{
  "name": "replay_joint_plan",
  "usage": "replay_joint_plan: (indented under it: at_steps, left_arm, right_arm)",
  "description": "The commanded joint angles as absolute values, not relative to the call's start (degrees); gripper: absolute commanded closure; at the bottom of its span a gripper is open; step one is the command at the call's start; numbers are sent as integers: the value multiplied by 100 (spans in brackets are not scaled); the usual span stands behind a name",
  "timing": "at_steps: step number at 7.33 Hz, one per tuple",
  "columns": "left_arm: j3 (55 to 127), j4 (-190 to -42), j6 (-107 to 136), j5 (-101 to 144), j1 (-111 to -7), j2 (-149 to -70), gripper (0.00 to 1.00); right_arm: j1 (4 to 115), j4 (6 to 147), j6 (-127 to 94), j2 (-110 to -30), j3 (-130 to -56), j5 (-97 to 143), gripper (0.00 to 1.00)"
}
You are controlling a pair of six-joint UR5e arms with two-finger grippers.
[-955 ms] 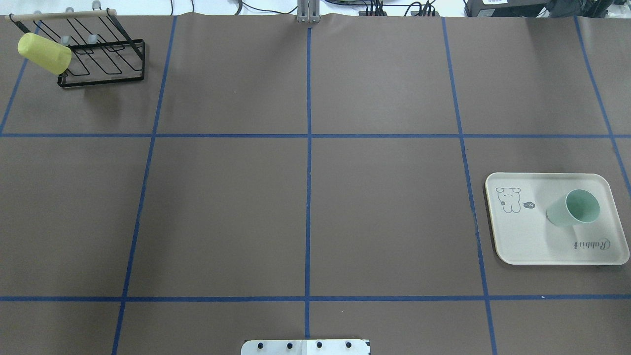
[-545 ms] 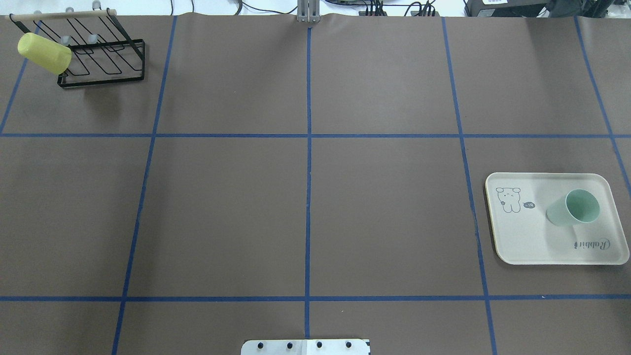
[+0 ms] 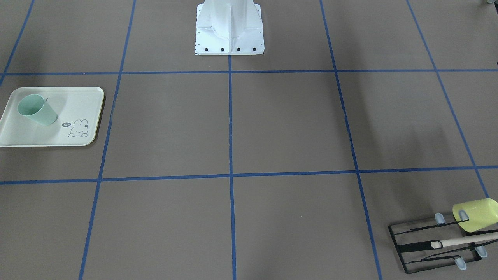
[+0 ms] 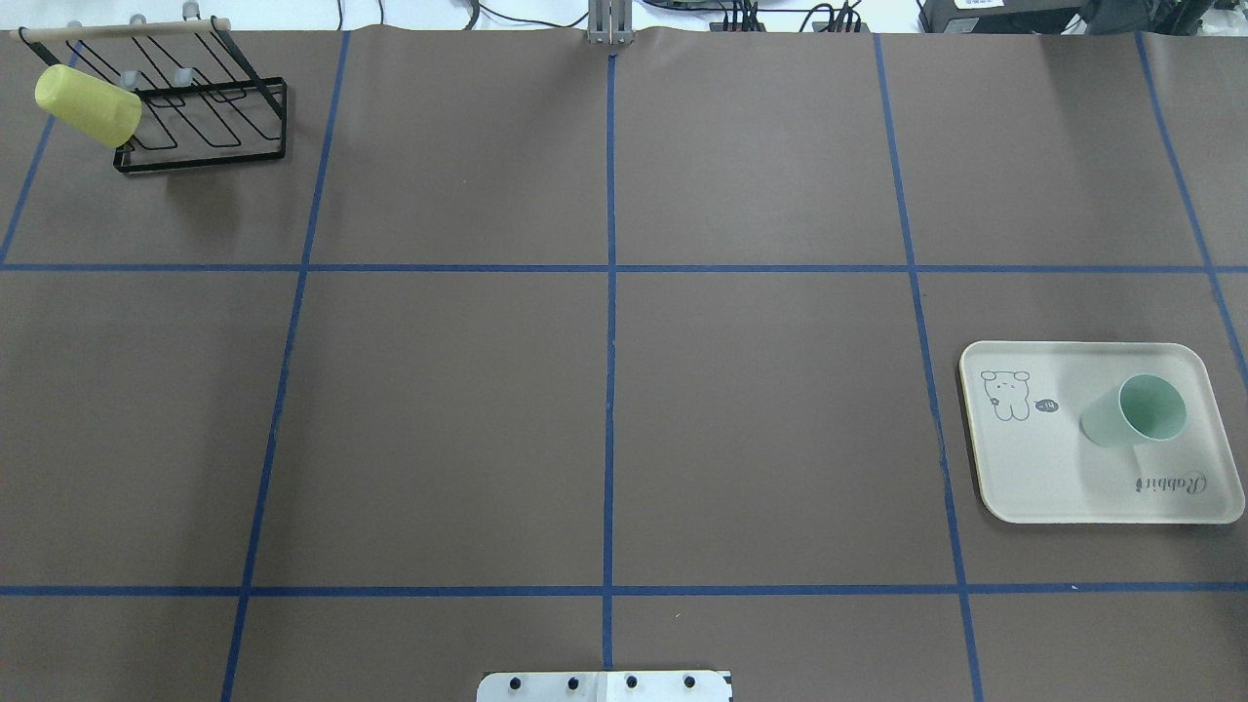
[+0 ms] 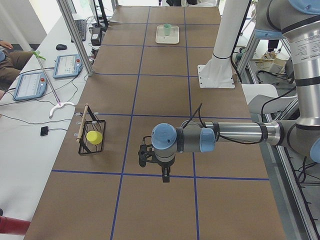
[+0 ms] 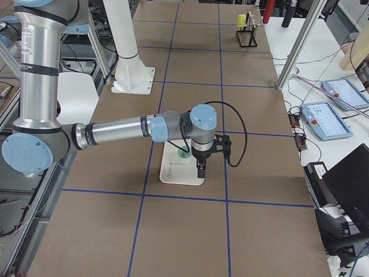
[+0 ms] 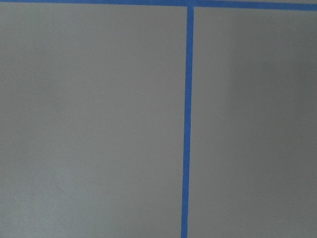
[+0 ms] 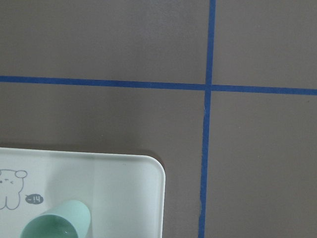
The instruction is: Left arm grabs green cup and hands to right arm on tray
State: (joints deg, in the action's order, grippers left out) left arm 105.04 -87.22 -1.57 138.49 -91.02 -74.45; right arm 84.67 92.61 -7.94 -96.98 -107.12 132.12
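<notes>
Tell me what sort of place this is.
Likely a robotics lab: a table covered in brown paper with a blue tape grid, a white robot pedestal bolted at its edge, and teach pendants on the side bench.

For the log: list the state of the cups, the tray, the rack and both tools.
tray: flat on the table.
green cup: upright, mouth up, on the tray.
rack: standing on the table.
yellow cup: tilted, hung on the rack.
left tool: over bare table; open or shut, cannot tell.
right tool: in the air by the tray; open or shut, cannot tell.
</notes>
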Motion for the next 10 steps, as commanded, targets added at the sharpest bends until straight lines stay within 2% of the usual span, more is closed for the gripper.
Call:
replay_joint_plan:
  at_steps: [1, 3, 10]
  left_arm:
    - [10599, -8728, -149, 13931, -9114, -7453, 0]
    - [10722, -8736, -150, 13931, -9140, -7444, 0]
    - [10635, -8719, -141, 13896, -9141, -7453, 0]
  right_arm:
    - [8481, 9264, -791, -9800, -10661, 13122, 0]
    - [8481, 9255, -748, -9800, -10512, 13139, 0]
    - [8481, 9246, -791, -9949, -10688, 13500, 0]
